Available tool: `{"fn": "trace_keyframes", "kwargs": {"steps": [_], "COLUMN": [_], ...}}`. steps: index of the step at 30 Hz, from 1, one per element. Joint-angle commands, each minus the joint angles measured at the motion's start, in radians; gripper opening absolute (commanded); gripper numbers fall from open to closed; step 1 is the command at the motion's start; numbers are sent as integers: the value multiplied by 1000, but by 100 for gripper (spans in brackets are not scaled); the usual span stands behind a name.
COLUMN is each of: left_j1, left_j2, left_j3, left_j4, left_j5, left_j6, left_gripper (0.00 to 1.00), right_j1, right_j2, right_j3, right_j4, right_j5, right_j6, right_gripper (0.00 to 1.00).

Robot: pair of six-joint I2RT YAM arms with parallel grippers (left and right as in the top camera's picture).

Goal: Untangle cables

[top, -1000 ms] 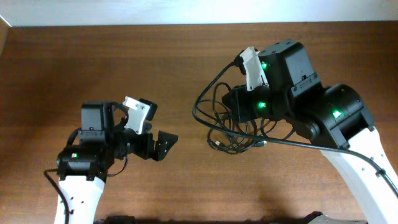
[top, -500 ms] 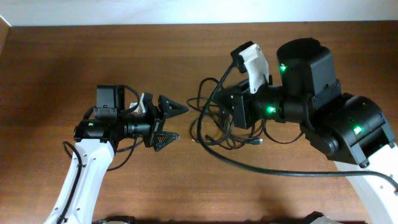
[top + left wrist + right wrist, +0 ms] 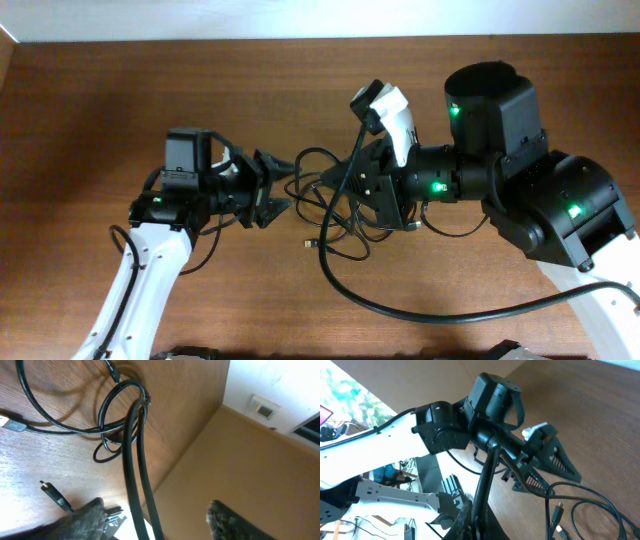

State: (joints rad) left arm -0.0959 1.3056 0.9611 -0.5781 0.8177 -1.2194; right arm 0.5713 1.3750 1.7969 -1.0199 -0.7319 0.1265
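Observation:
The cables point(image 3: 335, 215) are thin black cords bunched in loose loops on the wooden table between my two arms. My left gripper point(image 3: 278, 187) is open at the bunch's left edge. In the left wrist view a doubled black strand point(image 3: 134, 455) runs between its open fingers point(image 3: 156, 508), and loops with small plug ends point(image 3: 55, 498) lie on the wood. My right gripper point(image 3: 365, 185) is at the bunch's right side. In the right wrist view its jaws point(image 3: 479, 521) are shut on a black strand point(image 3: 487, 470) that leads up toward the left gripper point(image 3: 547, 462).
Thick black arm wiring point(image 3: 420, 315) sweeps across the table in front of the right arm. The table's back edge meets a white wall point(image 3: 300, 38). More cable loops and plugs point(image 3: 560, 510) lie at the lower right of the right wrist view.
My left gripper has moved right to the bunch and now has a strand between its open fingers. My right gripper has shifted left, dragging the cables left with it.

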Motion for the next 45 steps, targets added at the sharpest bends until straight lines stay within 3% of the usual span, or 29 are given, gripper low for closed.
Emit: {"fn": "trace_keyframes", "kwargs": {"steps": [1,2,3,4,9,11,14,18,23,29,33,40,45], "left_j1": [-34,-40,-42,-42,-41,-41,-40,-39,-31,-30,-30,-30,-31], "left_j2": [7,7,7,7,7,7,7,7,7,7,7,7,7], "left_j3": [6,6,6,6,6,6,6,6,6,6,6,6,6], "left_j4": [2,2,2,2,-7,-69,-187,-265,-299,-377,-406,-409,-408], "left_j5": [-40,-55,-87,-100,-217,-362,-694,-868,-874,-924,-1045,-1107,-1053], "left_j6": [0,0,0,0,1,1,0,0,1,1,1,1,2], "left_gripper": [55,41,15,0,0,0,0,0,0,0,0,0,0], "right_j1": [7,7,7,7,3,2,-46,-192,-427,-852,-1205,-1510,-1541], "right_j2": [-24,-24,-24,-24,-27,-45,-95,-179,-256,-251,-168,71,214], "right_j3": [9,9,9,9,9,10,16,16,15,15,15,15,15], "right_j4": [6,4,3,2,-20,-19,-19,-19,-20,-18,27,149,151], "right_j5": [-17,-16,-16,-16,69,131,139,142,142,149,169,168,169], "right_j6": [-18,-18,-18,-19,2,13,13,48,69,116,171,171,167], "right_gripper": [4,4,4,4,4,4,4,4,4,4,4,4,4]}}
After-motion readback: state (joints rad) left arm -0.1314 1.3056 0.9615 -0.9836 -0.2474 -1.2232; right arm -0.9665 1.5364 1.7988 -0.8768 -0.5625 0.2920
